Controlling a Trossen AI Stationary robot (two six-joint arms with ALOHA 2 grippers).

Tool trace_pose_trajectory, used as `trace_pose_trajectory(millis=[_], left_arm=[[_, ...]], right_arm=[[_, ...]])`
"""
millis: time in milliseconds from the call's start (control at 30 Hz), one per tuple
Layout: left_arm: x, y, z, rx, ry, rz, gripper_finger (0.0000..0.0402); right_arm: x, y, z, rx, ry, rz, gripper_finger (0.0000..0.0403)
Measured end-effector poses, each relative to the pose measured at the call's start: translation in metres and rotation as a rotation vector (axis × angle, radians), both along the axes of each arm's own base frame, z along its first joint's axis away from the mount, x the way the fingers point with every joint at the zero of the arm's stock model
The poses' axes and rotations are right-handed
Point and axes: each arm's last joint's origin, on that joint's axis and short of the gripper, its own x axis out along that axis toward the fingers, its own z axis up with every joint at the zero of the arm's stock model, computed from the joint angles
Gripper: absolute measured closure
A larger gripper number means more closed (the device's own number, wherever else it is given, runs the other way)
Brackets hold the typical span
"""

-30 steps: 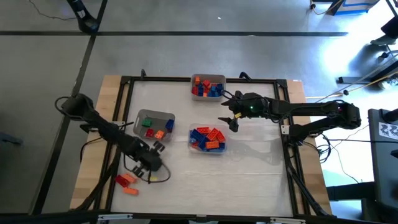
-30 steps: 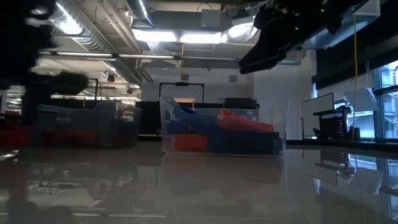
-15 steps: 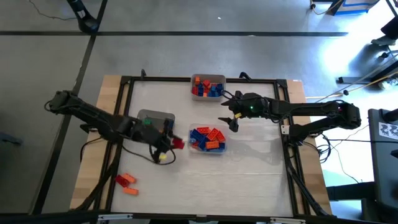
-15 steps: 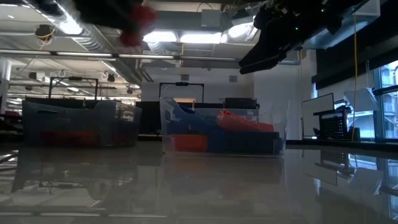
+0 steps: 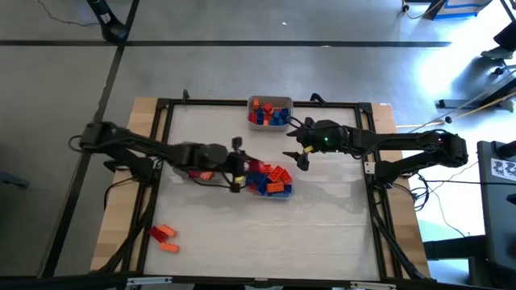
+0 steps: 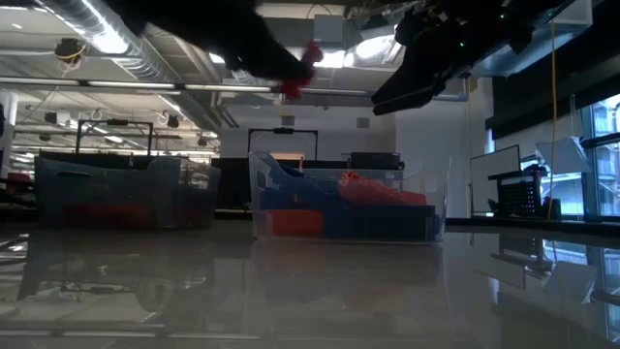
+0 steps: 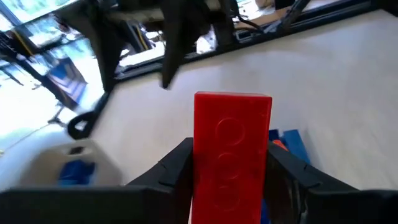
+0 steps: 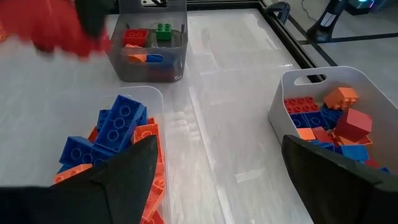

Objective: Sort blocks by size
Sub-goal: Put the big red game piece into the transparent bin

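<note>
My left gripper [image 5: 240, 167] is shut on a long red block [image 7: 233, 143] and carries it in the air at the left rim of the centre tray [image 5: 289, 192]. The same block shows as a red blur in the low view [image 6: 300, 68]. The tray holds blue and orange blocks [image 8: 118, 134]. My right gripper [image 5: 297, 157] hangs open, touching nothing, to the right of that tray, with its fingers [image 8: 124, 177] wide apart. Three loose red and orange blocks [image 5: 164, 234] lie on the table at the near left. My left gripper pinches the red block by its two long sides [image 7: 200, 168] between its two fingers. The block lies along the fingers and sticks out past their tips, studs toward the wrist camera. The fingers come from the table's left, close to level. The block is lifted clear of table and trays.
A grey tray [image 8: 149, 68] with red, green and orange blocks stands left of the centre tray, under my left arm. A white tray [image 5: 270, 99] of mixed blocks stands at the far edge. Bare table stretches to the near right.
My left gripper has risen from the near left of the table, by the loose blocks, and swung toward the right and far side to the centre tray, carrying the red block. It has tipped from pointing steeply down to nearly level.
</note>
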Motion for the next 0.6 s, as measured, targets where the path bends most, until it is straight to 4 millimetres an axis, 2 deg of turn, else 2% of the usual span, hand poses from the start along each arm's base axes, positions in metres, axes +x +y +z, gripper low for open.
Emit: trace_pose_trajectory(millis=[167,300,433,600], left_arm=[[0.028,0.006,-0.031,-0.031,-0.030,0.014,0.0269],[0.040,0.011,-0.051,-0.045,-0.035,0.033,0.0267],[0.044,0.011,-0.063,-0.067,-0.018,0.047,0.0257],[0.043,0.013,-0.061,-0.086,-0.028,0.058,0.0225]], right_arm=[[0.000,0.000,0.000,0.000,0.000,0.000,0.0062],[0.000,0.000,0.000,0.000,0.000,0.000,0.0062],[0.000,0.000,0.000,0.000,0.000,0.000,0.0062],[0.000,0.000,0.001,-0.004,-0.007,0.001,0.0062]])
